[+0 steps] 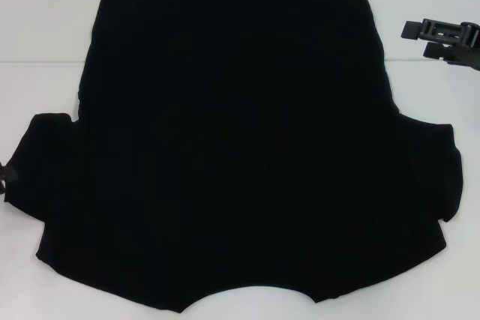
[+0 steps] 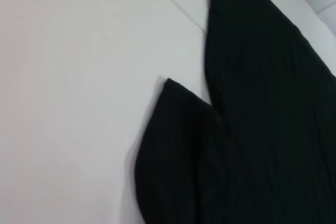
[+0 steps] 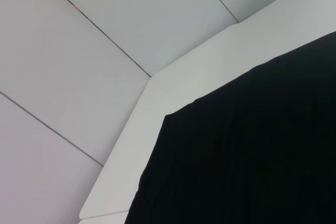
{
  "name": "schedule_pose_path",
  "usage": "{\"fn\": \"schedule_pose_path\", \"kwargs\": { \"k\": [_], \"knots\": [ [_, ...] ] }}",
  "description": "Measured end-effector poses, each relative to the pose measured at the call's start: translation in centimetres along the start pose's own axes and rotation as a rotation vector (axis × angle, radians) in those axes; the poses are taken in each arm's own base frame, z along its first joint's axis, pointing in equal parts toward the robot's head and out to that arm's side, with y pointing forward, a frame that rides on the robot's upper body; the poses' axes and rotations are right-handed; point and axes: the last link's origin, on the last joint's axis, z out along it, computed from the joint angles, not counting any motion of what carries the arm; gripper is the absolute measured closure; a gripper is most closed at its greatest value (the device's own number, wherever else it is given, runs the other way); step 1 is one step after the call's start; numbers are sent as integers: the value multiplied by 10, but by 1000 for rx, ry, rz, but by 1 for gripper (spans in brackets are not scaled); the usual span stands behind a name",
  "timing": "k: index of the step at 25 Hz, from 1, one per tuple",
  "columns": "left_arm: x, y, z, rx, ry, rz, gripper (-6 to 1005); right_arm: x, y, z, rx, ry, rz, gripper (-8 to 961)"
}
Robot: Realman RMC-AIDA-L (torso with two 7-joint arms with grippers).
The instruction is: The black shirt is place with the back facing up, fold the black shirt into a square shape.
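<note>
The black shirt (image 1: 240, 140) lies spread flat on the white table (image 1: 45, 50). Its curved neckline is at the near edge, its hem at the far edge, and both short sleeves stick out sideways. My right gripper (image 1: 417, 40) hovers open beyond the shirt's far right side, apart from the fabric, with nothing between its fingers. Only a sliver of my left gripper (image 1: 4, 174) shows at the picture's left edge, right by the left sleeve. The left wrist view shows that sleeve (image 2: 173, 156) and the shirt's side. The right wrist view shows a hem corner of the shirt (image 3: 241, 156).
Bare white tabletop (image 1: 435, 88) lies on both sides of the shirt's body. The right wrist view shows the table's angled far edge (image 3: 152, 108) with grey wall panels (image 3: 68, 77) beyond it.
</note>
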Motion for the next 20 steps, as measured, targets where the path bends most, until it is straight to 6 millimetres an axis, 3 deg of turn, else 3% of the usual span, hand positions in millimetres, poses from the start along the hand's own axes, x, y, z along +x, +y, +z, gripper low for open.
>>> {"fn": "schedule_pose_path", "kwargs": {
  "k": [20],
  "knots": [
    [-3,-14,14,74,26,-31,607,1,-1,-2,0,4,-1,44]
  ]
}}
